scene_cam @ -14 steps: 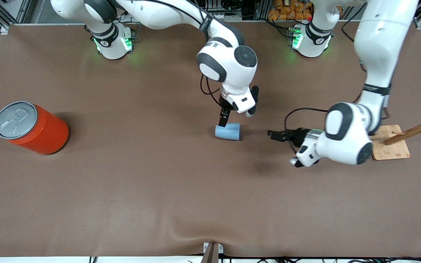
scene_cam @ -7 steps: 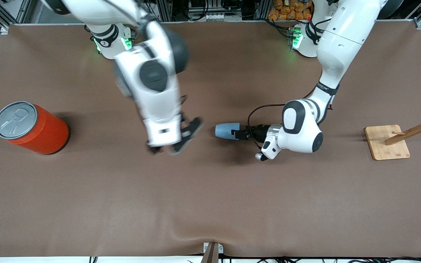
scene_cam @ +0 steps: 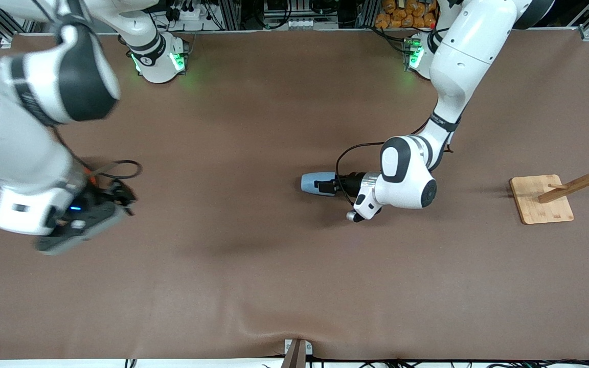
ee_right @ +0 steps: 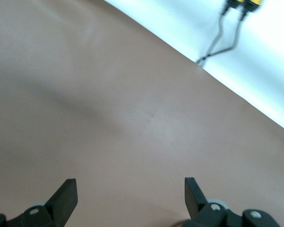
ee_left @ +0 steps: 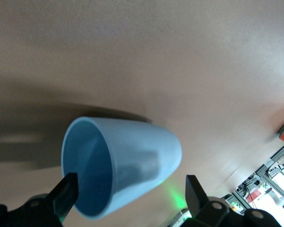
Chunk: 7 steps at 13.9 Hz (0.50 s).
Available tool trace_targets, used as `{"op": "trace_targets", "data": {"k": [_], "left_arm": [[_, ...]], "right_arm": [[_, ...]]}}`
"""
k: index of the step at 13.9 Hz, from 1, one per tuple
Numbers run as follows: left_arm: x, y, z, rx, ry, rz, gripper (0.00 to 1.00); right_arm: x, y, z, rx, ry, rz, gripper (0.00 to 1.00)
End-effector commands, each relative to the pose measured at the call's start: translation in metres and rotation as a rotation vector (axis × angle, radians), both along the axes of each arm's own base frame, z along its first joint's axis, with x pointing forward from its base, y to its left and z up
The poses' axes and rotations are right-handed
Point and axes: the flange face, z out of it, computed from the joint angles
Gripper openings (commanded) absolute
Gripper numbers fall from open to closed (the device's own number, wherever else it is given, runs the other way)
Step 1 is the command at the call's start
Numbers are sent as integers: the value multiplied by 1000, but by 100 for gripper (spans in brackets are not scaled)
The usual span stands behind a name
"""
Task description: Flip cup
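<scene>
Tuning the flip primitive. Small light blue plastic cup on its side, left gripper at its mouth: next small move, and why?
Probably close the left gripper on the small light blue plastic cup. The cup lies on its side on the brown table; one finger sits at its rim, the other outside the wall, open. The right gripper is moving at its own end.

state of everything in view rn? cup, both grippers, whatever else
cup: on its side on the table, mouth toward the left gripper
left gripper: open, one finger inside the cup's mouth, one outside
right gripper: open, holding nothing, over the right arm's end of the table
wooden rack: standing at the left arm's end of the table
</scene>
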Motion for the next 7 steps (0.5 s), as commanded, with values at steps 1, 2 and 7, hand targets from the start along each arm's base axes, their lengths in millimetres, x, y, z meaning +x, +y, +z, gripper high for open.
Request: {"op": "trace_targets", "data": {"k": [1, 2, 7], "left_arm": [[6, -3, 2, 5, -38, 45, 76], [3, -9, 2, 8, -48, 35, 39], [-10, -22, 1, 34, -35, 18, 0]], "right_arm": [[-21, -51, 25, 90, 67, -106, 100], [-29, -71, 36, 136, 82, -189, 100], [-74, -91, 65, 189, 211, -679, 100]]}}
